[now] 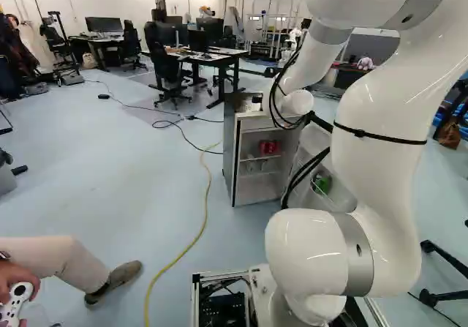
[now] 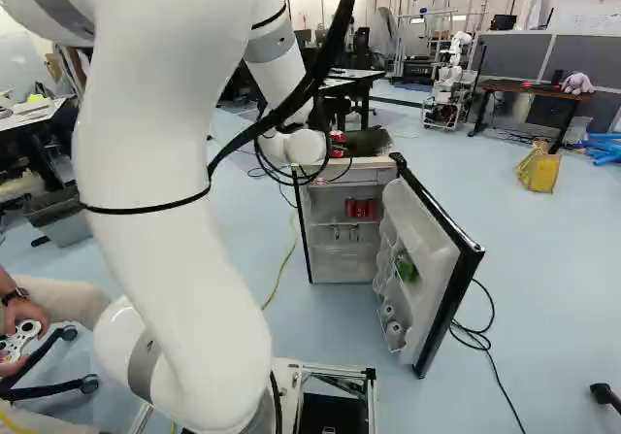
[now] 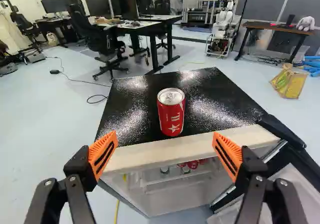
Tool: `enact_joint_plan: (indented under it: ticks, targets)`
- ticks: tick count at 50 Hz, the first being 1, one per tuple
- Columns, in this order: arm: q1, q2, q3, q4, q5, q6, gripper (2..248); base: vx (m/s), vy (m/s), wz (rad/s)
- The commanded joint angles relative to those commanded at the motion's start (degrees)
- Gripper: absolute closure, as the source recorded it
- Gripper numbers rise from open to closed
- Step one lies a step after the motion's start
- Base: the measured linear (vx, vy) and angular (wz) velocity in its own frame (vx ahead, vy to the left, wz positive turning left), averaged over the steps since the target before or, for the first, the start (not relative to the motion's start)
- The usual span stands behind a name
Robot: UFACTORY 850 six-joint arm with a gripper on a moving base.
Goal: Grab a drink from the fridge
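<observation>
Claw (image 3: 165, 143) spread wide — red can (image 3: 171, 115) upright ahead — atop the open fridge (image 3: 134, 111).

i see a bright room with soft shadows. glare speckles the fridge top (image 3: 142, 103), and highlights shine on my arm (image 2: 170, 162).

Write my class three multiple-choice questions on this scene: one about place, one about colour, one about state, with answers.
1. Where does the lone red drink can stand?
A) floor
B) fridge top
C) desk

2. What colour are the pads on the gripper?
A) green
B) blue
C) orange

3. How is the fridge door?
A) open
B) shut
C) detached

Key:
1 B: the wrist view shows its base on the black surface.
2 C: both look orange there.
3 A: it stands swung out in the right base view.
</observation>
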Motion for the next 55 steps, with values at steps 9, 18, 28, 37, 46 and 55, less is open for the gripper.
enact_joint_plan:
  ticks: [9, 18, 28, 37, 46, 55]
  targets:
    - [-0.77, 2.23, 2.55, 0.0, 0.0, 0.0, 3, 0.0, 0.0, 0.0]
    - [-2.17, 4.56, 4.38, 0.0, 0.0, 0.0, 3, 0.0, 0.0, 0.0]
    - [-4.01, 6.9, 5.61, 0.25, -0.35, 0.0, 3, 0.0, 0.0, 0.0]
    - [-5.73, 8.51, 6.1, 1.67, -2.21, 0.0, 3, 0.0, 0.0, 0.0]
    - [-7.46, 9.92, 6.35, 3.21, -4.5, 0.0, 3, 0.0, 0.0, 0.0]
    - [-9.2, 11.2, 6.46, 3.88, -7.14, 0.0, 3, 0.0, 0.0, 0.0]
